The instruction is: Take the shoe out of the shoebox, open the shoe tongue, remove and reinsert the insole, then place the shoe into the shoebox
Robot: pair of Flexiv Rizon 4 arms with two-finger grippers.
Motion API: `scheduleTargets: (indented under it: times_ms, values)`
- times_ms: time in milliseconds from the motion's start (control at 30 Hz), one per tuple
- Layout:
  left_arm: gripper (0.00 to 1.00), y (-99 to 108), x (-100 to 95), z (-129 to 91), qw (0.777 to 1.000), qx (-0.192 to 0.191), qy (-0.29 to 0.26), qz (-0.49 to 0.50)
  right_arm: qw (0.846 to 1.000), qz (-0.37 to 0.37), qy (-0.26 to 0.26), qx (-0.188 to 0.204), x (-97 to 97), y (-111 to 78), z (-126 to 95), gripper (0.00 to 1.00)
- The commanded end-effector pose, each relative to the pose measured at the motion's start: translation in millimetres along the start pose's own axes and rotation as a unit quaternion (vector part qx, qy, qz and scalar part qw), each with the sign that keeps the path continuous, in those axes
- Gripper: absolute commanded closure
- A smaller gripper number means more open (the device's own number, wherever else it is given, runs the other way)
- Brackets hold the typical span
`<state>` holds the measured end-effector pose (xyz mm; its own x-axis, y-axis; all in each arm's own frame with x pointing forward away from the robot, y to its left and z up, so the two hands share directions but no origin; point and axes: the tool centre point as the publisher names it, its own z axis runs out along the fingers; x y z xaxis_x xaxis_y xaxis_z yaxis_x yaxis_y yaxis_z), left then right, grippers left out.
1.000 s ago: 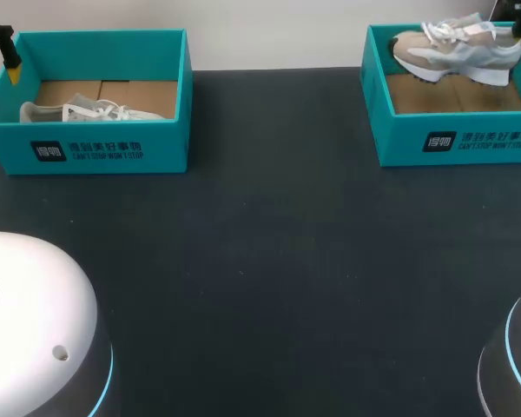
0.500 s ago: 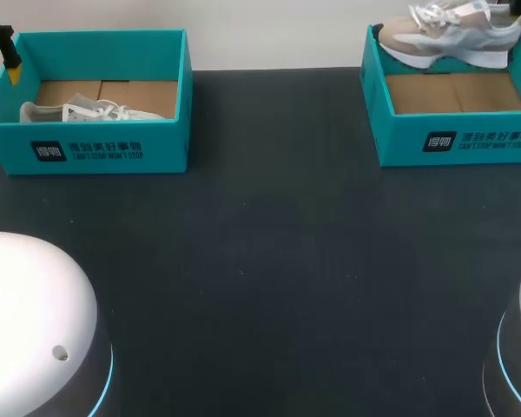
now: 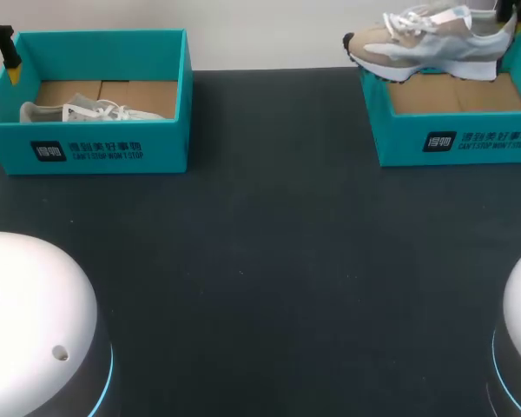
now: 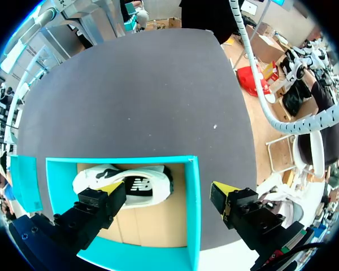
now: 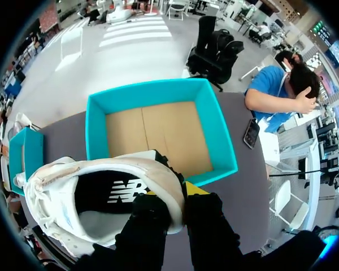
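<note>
Item: shoe (image 3: 425, 43), upper right, held above shoebox (image 3: 456, 139); right claw (image 5: 178, 192) clenched on heel collar alone. Risk: toe-heavy, may pivot or slip. Left claw (image 4: 166, 195) released.

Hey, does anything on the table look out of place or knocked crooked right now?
Nothing spilled or damaged. The one odd sight is the beige shoe, which hangs in the air over the right shoebox, toe poking past its wall, pinched at the heel by the right tool.
</note>
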<state>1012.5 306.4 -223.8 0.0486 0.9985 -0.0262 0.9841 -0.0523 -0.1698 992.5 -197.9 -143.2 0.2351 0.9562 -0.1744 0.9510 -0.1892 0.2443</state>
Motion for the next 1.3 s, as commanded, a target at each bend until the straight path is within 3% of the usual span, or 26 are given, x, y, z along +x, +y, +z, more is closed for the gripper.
scheduleTargets:
  times_ms: [33, 833, 900, 1300]
  values:
    - [0.0, -1.1, 0.3, -0.1, 1.0, -0.001, 0.001, 0.0, 0.998, 0.008, -0.01, -0.068, 5.4, -44.0, -34.7, 1.0]
    - [0.0, -1.1, 0.3, -0.1, 1.0, -0.001, 0.001, 0.0, 0.998, 0.033, -0.038, -0.047, 101.2, -196.2, -77.9, 1.0]
    - [0.0, -1.1, 0.3, -0.1, 1.0, -0.001, 0.001, 0.0, 0.997, 0.012, -0.065, -0.026, 108.3, -210.3, -81.2, 1.0]
    - [0.0, -1.1, 0.3, -0.1, 1.0, -0.001, 0.001, 0.0, 0.996, 0.049, -0.066, -0.02, 144.4, -285.9, -90.1, 1.0]
